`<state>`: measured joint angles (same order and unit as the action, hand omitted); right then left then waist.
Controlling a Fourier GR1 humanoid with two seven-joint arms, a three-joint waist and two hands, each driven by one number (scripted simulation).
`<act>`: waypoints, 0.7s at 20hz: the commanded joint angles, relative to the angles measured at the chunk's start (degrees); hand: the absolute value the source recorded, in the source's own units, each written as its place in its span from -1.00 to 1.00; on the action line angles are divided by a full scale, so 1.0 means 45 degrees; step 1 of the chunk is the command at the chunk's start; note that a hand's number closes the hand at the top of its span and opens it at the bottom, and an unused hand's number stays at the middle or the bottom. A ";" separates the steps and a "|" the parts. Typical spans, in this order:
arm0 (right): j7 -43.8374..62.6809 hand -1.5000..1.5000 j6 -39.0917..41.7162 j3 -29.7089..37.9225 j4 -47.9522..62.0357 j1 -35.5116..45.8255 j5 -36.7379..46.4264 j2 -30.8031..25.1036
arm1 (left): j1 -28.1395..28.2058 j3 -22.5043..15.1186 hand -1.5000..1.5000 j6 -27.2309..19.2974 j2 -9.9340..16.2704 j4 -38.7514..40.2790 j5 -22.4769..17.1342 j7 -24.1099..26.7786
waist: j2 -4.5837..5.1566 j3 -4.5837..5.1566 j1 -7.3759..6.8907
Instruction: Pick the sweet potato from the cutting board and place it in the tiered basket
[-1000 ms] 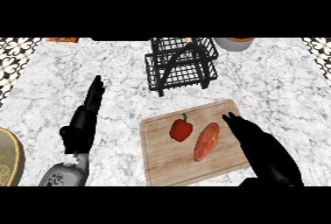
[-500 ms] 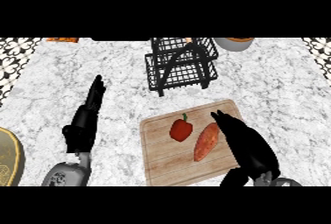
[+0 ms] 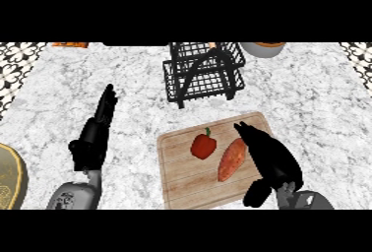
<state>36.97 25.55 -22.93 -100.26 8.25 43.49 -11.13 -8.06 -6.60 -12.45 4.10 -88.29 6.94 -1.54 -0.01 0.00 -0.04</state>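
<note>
The sweet potato [image 3: 232, 159] is lying on the cutting board [image 3: 181, 172] in the lower centre-right of the frame, tilted with its upper end pointing toward the upper right. A red bell pepper [image 3: 203, 145] is sitting just to its left on the same board, green stem pointing up the frame, apart from the sweet potato. The right robot hand [image 3: 267, 158] is extending over the right portion of the board, its straight fingers pointing toward the upper left and lying just beside the right flank of the sweet potato; the fingers are spread apart and are not curling round anything, with the thumb hanging low near the board's lower right corner. Whether the fingers are touching the sweet potato cannot be told. The left robot hand [image 3: 96, 133] is resting in the left half of the frame over the marble desk [image 3: 305, 98], fingers straight, pointing up the frame, holding nothing. The black wire tiered basket [image 3: 203, 74] is standing at the upper centre, well apart from the board. A bowl [image 3: 262, 48] is showing partly at the top edge, right of the basket, and a yellowish plate [image 3: 9, 177] is cut off at the lower left edge.
</note>
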 commanded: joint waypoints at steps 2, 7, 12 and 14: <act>-0.0878 -1.00 -0.0159 0.0510 0.0324 -0.0486 0.0368 0.0007 | 0.0225 0.0453 0.00 0.0567 0.0273 -0.0801 -0.0217 -0.0296 | -0.0007 -0.0001 -0.0001; -0.1242 -1.00 -0.0984 0.0248 0.1771 -0.0058 0.1223 0.1075 | -0.0353 0.0572 0.00 0.0573 -0.0067 -0.0057 0.0048 -0.0224 | 0.0002 0.0000 0.0007; -0.1714 -1.00 -0.0882 0.0843 0.2200 0.0185 0.1254 0.1185 | 0.0802 0.0027 0.00 0.0437 -0.0485 -0.0669 0.0423 -0.0010 | -0.0003 -0.0001 -0.0020; -0.1359 -1.00 -0.1406 -0.0069 0.2116 -0.0464 0.1848 0.1771 | 0.0608 0.0175 0.00 0.0444 -0.0400 -0.0680 0.0486 -0.0094 | -0.0004 -0.0001 -0.0014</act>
<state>31.44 22.30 -21.50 -93.77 6.93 49.17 -5.87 -7.17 -5.36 -10.54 2.59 -89.23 8.42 -1.75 -0.02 0.00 -0.01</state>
